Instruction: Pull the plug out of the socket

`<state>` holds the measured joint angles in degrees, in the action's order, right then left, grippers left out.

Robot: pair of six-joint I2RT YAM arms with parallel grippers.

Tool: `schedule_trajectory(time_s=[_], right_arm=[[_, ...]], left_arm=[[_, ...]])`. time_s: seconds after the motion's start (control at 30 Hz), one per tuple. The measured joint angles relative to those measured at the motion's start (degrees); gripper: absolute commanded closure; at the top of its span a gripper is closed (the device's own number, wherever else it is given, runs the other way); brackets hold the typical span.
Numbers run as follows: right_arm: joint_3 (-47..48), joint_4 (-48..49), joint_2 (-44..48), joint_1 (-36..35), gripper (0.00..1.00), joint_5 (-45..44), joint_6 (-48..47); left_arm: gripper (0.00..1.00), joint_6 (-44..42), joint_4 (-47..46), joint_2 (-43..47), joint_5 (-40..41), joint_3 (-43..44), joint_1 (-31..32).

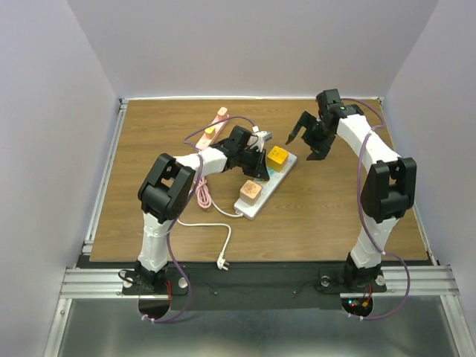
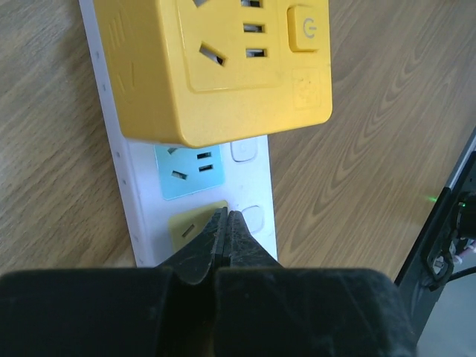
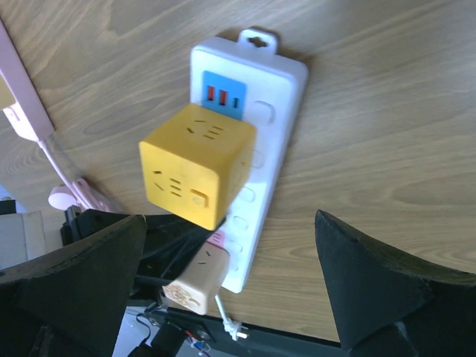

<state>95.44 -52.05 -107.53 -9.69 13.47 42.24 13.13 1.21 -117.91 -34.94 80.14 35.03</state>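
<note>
The white power strip (image 1: 266, 186) lies slanted at mid table. A yellow cube plug (image 1: 277, 156) sits in it near its far end and a beige cube plug (image 1: 251, 192) near its near end. My left gripper (image 1: 257, 165) is shut and empty, its tips resting on the strip between the two plugs. In the left wrist view the shut tips (image 2: 227, 217) sit on a yellow outlet face (image 2: 186, 229), below a teal outlet (image 2: 190, 172) and the yellow cube (image 2: 216, 67). My right gripper (image 1: 306, 141) is wide open just right of the yellow cube (image 3: 197, 163), above the strip (image 3: 279, 134).
A pink power strip (image 1: 216, 125) with a pink cord lies behind the left arm. The white strip's thin cord ends in a loose plug (image 1: 222, 262) near the front edge. Bare wood lies right of the strip. White walls ring the table.
</note>
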Motion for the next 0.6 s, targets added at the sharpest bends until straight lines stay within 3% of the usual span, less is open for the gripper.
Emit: schedule_trajectory(time_s=[0.2, 0.6], right_arm=[[4.8, 0.0, -4.9, -3.5, 0.03, -0.1, 1.4], [13.7, -0.4, -16.5, -6.9, 0.35, 1.9, 2.3]], left_arm=[[1.00, 2.3, -4.0, 0.0, -2.5, -2.5, -1.4], [1.00, 6.9, -12.4, 3.0, -1.9, -9.6, -2.5]])
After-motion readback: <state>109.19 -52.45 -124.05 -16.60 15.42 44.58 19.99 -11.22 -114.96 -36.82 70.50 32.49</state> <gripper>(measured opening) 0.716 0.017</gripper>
